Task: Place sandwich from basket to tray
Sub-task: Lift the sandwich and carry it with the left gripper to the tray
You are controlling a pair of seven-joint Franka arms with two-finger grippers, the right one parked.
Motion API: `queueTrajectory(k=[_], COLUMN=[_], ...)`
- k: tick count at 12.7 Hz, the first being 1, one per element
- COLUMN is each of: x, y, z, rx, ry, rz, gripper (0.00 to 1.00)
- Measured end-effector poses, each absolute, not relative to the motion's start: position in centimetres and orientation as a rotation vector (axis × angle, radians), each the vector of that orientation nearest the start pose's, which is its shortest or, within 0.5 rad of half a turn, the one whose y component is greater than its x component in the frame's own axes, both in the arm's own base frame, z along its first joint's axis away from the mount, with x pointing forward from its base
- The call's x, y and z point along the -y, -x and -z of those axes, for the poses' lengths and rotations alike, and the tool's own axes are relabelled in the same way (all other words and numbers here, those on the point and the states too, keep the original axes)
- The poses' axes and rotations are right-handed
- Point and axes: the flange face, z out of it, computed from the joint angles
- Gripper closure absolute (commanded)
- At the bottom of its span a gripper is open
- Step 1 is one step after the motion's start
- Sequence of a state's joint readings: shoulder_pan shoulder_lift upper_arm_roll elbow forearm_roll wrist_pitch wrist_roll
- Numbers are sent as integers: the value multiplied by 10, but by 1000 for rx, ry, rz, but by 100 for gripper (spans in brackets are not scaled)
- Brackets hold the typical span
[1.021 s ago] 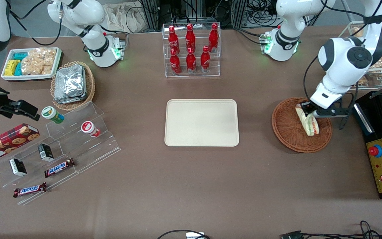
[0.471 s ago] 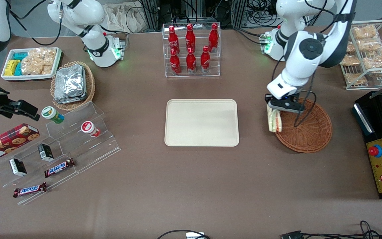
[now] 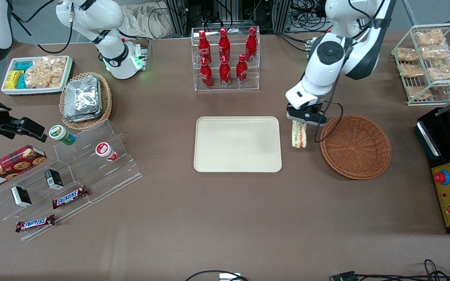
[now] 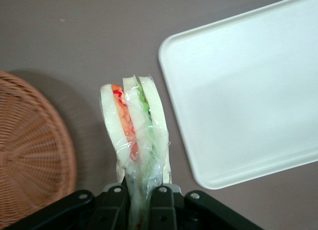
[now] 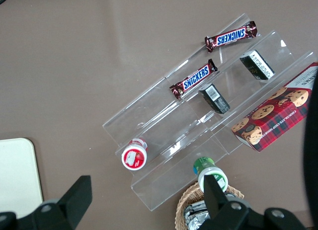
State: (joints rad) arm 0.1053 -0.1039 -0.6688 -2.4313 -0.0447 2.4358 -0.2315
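Observation:
My left gripper [image 3: 300, 124] is shut on the clear-wrapped sandwich [image 3: 299, 137], which hangs above the bare table between the round brown basket [image 3: 356, 146] and the beige tray [image 3: 237, 144]. In the left wrist view the sandwich [image 4: 135, 130] shows pale bread with orange, red and green filling, pinched at its wrapped end in the gripper [image 4: 139, 202]. The basket [image 4: 30, 150] and the tray [image 4: 248, 91] lie on either side of it. Nothing lies in the basket or on the tray.
A clear rack of red bottles [image 3: 225, 58] stands farther from the front camera than the tray. A wire rack of snack bags [image 3: 430, 62] and a black control box [image 3: 449, 191] are at the working arm's end. Foil packs in an oval basket [image 3: 84, 99] and clear steps with snacks [image 3: 72, 175] lie toward the parked arm's end.
The gripper has lifted the sandwich out of the basket and carried it sideways toward the tray; it now hangs over the table just past the basket's rim.

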Motion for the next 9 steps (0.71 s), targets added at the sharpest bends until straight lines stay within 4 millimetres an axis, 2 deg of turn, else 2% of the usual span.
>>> queueTrajectory(k=[2,5,7,9], x=[279,296,304,318], y=[-413,-429,-436,-436], z=[-340,-333,-327,-317], rx=[-375,-194,-170,-224], ry=[3154,3225,3218,3188], rz=[118,65,62,71], gripper=[100,100,100,100])
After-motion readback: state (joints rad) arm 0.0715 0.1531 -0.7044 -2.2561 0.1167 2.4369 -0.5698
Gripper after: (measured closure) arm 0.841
